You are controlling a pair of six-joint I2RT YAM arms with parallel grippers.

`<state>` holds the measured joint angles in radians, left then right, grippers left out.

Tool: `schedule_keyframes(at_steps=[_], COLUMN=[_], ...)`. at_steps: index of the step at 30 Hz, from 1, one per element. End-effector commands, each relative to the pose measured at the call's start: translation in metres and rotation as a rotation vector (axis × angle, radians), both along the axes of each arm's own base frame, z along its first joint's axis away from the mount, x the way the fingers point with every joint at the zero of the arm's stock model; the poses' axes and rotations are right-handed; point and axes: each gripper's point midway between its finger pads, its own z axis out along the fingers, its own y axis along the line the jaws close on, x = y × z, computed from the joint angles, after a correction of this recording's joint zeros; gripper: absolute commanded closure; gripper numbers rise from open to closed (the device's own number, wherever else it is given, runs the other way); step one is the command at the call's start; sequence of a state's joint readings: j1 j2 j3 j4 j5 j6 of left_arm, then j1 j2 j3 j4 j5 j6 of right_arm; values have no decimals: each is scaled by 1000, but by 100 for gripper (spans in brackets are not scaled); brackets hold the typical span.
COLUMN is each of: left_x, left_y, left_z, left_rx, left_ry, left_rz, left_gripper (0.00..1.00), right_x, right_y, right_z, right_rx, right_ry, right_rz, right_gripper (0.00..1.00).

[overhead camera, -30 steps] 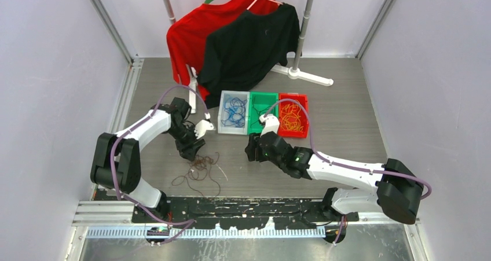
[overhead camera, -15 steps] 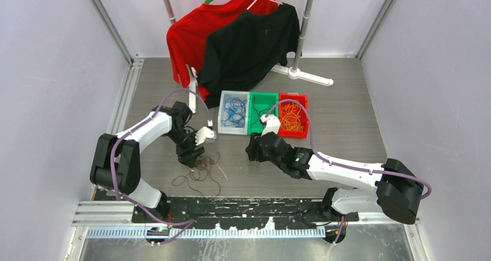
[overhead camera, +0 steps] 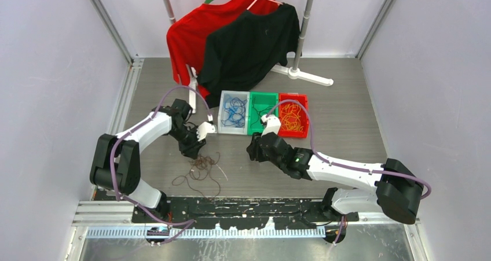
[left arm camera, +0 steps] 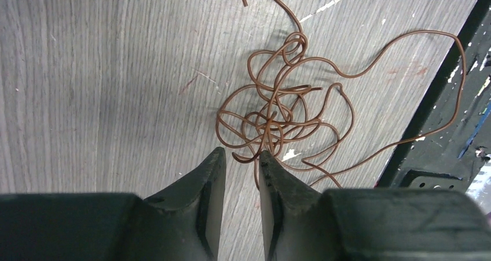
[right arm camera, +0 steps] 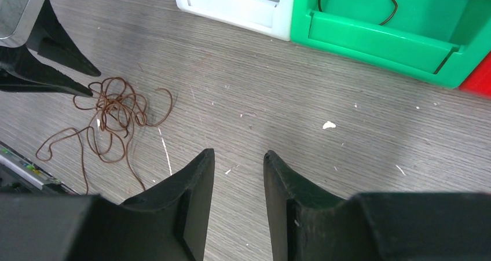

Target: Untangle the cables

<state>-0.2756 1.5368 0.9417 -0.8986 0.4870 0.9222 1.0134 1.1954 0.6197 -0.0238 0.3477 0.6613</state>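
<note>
The left gripper (left arm camera: 241, 153) points down at the tabletop (overhead camera: 347, 128) with its jaws drawn narrow but not closed. A slim gap shows between them, wider than any strand, and nothing is clamped. Its tips sit right at the near edge of the brown cables (left arm camera: 272, 119), with one small loop end lying just at the mouth of the gap. The right gripper (right arm camera: 238, 153) hangs over bare tabletop with its jaws apart and empty, well clear of the brown knot and near the front of the green bin (right arm camera: 376, 41). The sorting looks well along. Blue cables (overhead camera: 234, 109) lie in the white bin (overhead camera: 231, 132), yellow-orange cables (overhead camera: 292, 121) fill the red bin (overhead camera: 293, 135), and a few dark strands (right arm camera: 391, 6) rest in the green bin between them. What seems to be left is the brown knot on the open tabletop in front of the left arm, near the table's front edge and well apart from the bins. It is thin, stiff-looking wire that holds its curves. A dense core of overlapping loops sits in the middle, and long loose tails sweep outward, one arcing toward the black front rail. Several free ends poke out, so there may be more than one strand, but the count cannot be told.
</note>
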Motion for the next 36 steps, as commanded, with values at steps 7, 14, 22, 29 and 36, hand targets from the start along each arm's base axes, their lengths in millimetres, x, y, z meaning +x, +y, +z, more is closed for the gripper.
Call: schedule_keyframes(at_steps=[7, 14, 22, 29, 36], left_x=[-17, -14, 13, -5, -29], left_y=[-13, -12, -22, -38, -48], left_z=[42, 69, 151, 194, 214], left_rx=[-111, -124, -182, -221, -284], left_ry=[-44, -126, -303, -248, -202], left_rz=[-30, -26, 84, 167, 152], left_gripper=[100, 100, 100, 100, 100], right_x=[8, 8, 7, 10, 15], right_y=[16, 22, 54, 109, 136], right_z=[25, 25, 85, 148, 157], right_rx=[81, 97, 249, 290, 282], right_ry=[-56, -57, -284, -526, -577], right_rz=[4, 17, 181, 315, 330], right_gripper=[58, 58, 34, 26, 26])
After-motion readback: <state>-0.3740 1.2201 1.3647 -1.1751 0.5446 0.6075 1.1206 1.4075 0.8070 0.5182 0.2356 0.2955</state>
